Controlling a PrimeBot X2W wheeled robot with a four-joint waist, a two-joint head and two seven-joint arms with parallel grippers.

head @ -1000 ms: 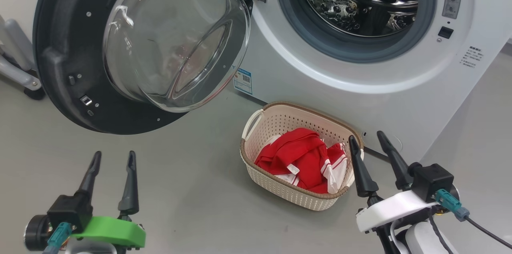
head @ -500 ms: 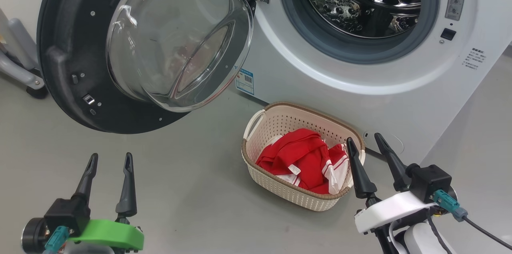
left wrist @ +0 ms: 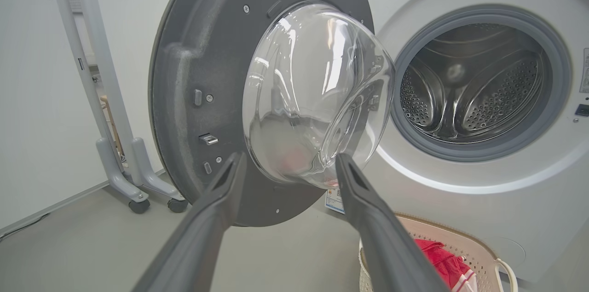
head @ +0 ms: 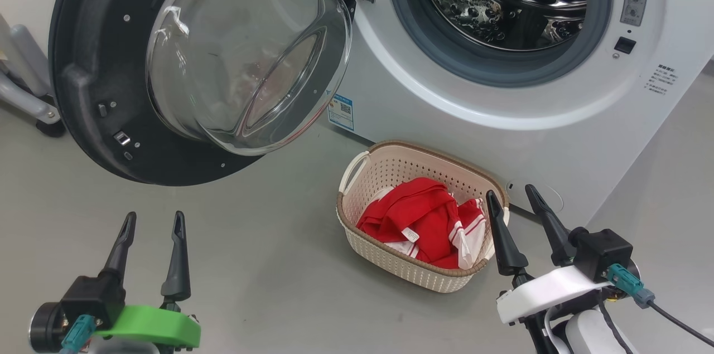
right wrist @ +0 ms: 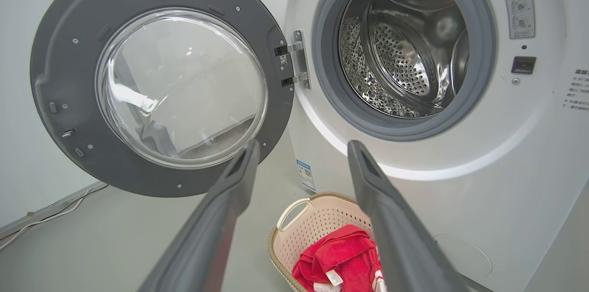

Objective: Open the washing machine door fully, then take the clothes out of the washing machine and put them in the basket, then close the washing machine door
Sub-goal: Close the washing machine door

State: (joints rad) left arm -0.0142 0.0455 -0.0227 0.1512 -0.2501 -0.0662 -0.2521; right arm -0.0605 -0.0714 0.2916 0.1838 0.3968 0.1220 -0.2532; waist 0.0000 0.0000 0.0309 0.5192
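Clothes [head: 413, 214] are lying in the basket [head: 390, 265] on the floor [head: 268, 242] against the front of the washing machine [head: 558, 142], the left gripper [head: 155, 214] and right gripper [head: 509, 190] are hovering empty with fingers parted, and a push on the glass of the wide-open washing machine door [head: 83, 64] is probably risking a slip

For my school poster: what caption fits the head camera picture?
Clothes in the basket, washing machine door wide open, both jaws empty.

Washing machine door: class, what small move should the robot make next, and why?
Probably raise the left gripper toward the rim of the washing machine door to start pushing it shut. The clothes lie in the basket, the drum looks empty, the door stands wide open, and this gripper is open on the door's side.
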